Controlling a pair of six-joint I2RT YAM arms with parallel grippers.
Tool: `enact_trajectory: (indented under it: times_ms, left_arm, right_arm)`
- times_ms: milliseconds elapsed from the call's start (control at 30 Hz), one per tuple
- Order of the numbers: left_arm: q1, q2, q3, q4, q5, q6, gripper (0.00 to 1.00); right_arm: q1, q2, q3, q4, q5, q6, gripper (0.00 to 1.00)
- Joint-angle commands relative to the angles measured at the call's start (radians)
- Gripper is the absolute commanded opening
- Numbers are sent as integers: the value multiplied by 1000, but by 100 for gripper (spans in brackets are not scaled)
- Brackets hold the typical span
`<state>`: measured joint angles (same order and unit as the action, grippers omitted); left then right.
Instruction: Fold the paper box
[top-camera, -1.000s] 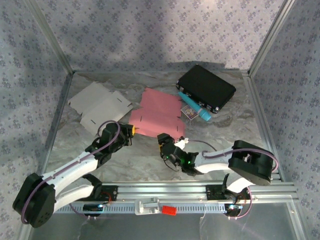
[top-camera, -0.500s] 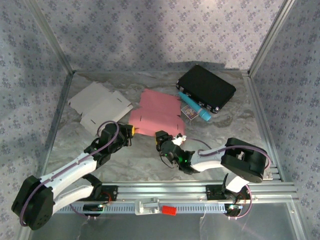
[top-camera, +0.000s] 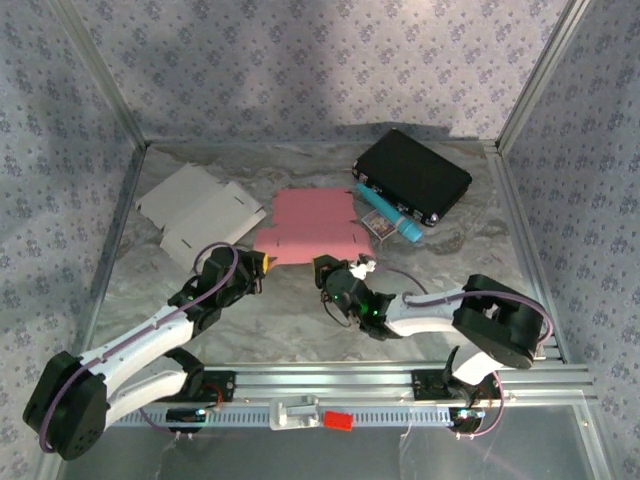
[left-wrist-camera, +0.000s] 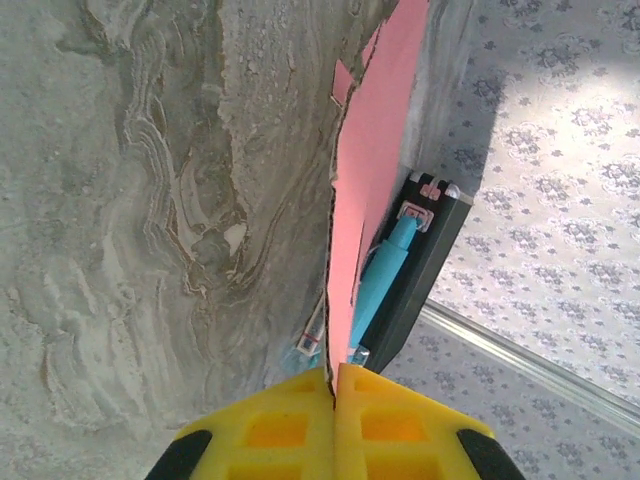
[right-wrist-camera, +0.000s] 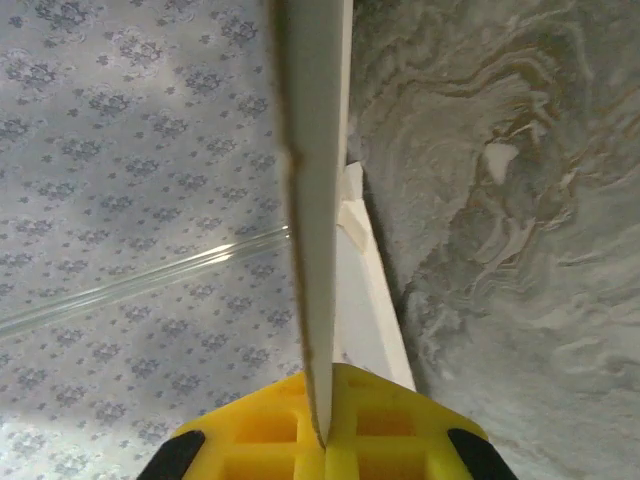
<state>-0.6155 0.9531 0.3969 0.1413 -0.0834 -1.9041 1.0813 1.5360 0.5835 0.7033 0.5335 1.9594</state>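
marbled table (top-camera: 280, 322) bears white cardboard (top-camera: 197, 214), black case (top-camera: 412, 177), teal tube (top-camera: 392, 214).

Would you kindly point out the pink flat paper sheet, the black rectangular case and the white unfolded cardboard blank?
Pink flat paper sheet (top-camera: 310, 222), top external view, middle of its face.
Black rectangular case (top-camera: 412, 174), top external view, middle of its lid.
White unfolded cardboard blank (top-camera: 200, 212), top external view, central panel.

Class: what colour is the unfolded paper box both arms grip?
The flat unfolded paper box is pink, clearest in the top external view.
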Motion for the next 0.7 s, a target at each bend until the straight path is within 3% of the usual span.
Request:
enact_trajectory:
  times_ms: [0, 100, 200, 433, 667]
  left_arm:
    - [-7, -37, 59, -80, 5, 12, 31]
    - [3, -69, 127, -194, 14, 74, 64]
    - [25, -101, 251, -388, 25, 180, 77]
    - [84, -108, 561, -686, -8, 450, 81]
    - [105, -18, 858, -813, -58, 668, 80]
  right_arm:
    - [-32, -52, 72, -103, -43, -54, 0]
    - [-78, -103, 163, -243, -110, -106, 0]
    - [-136, -144, 301, -475, -191, -136, 0]
    - [-260, -140, 657, -849, -337, -274, 0]
    - [-329, -129, 937, -1259, -410, -256, 0]
